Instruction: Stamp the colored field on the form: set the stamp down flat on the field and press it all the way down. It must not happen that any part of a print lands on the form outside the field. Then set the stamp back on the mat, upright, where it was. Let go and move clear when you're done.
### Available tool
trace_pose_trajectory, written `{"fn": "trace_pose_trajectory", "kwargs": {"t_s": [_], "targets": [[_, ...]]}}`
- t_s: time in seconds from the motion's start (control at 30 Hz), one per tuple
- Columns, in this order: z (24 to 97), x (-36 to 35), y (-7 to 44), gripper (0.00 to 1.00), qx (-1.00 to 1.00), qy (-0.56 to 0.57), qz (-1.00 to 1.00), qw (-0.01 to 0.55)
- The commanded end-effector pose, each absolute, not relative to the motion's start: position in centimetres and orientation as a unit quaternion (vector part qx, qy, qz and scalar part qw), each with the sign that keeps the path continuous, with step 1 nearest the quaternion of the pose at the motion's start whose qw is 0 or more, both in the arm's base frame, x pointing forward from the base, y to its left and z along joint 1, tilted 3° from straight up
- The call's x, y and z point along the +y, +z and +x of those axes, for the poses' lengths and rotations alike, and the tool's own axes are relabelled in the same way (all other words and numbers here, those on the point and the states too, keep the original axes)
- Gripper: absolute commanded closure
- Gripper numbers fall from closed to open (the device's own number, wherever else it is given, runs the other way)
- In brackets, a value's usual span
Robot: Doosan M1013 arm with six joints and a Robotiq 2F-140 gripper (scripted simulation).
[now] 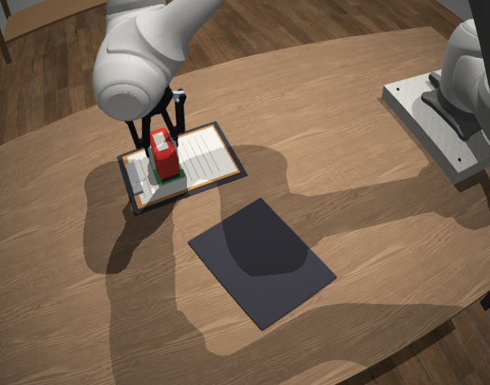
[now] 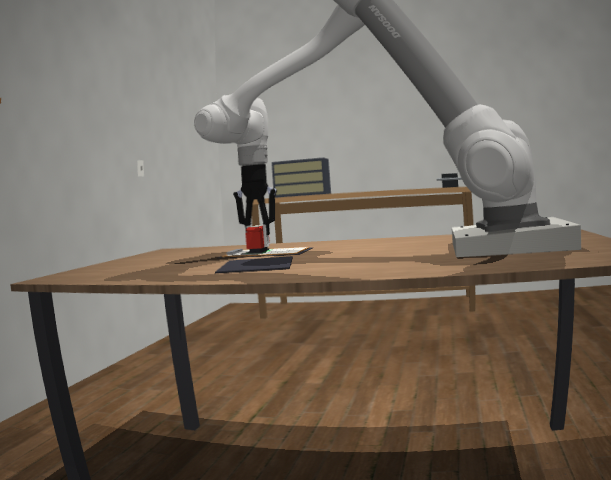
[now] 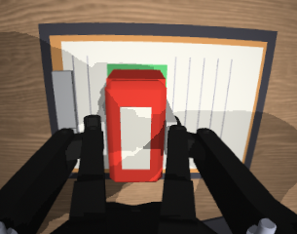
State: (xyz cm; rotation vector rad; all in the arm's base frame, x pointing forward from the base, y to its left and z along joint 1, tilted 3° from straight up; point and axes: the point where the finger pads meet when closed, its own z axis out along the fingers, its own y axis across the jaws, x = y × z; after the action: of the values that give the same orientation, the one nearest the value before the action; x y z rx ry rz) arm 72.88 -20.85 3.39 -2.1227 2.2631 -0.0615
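The wooden table (image 1: 327, 103) carries the arm's grey base plate (image 1: 406, 107) at 1 end. A dark mat (image 1: 273, 273) lies flat near the middle, well apart from that base. Beside the mat sits the form (image 1: 212, 153) on its dark backing. The end effector (image 1: 161, 143) points straight down over the form, its 2 fingers clamped on the red stamp (image 1: 167, 159). The stamp stands upright on the green field (image 3: 136, 67), of which only thin edges show around it.
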Motion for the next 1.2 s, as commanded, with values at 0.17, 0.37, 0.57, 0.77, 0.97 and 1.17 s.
{"fn": "trace_pose_trajectory", "kwargs": {"t_s": [0.17,0.37,0.57,0.77,0.97,1.17], "targets": [[72.7,-20.3,2.8,0.83,0.730,-0.017,-0.683,0.019],[72.7,-20.3,2.8,0.83,0.730,-0.017,-0.683,0.019],[72.7,-20.3,2.8,0.83,0.730,-0.017,-0.683,0.019],[72.7,-20.3,3.2,0.83,0.730,-0.017,-0.683,0.019],[72.6,-20.3,4.2,0.83,0.730,-0.017,-0.683,0.019],[72.6,-20.3,5.4,0.83,0.730,-0.017,-0.683,0.019]]}}
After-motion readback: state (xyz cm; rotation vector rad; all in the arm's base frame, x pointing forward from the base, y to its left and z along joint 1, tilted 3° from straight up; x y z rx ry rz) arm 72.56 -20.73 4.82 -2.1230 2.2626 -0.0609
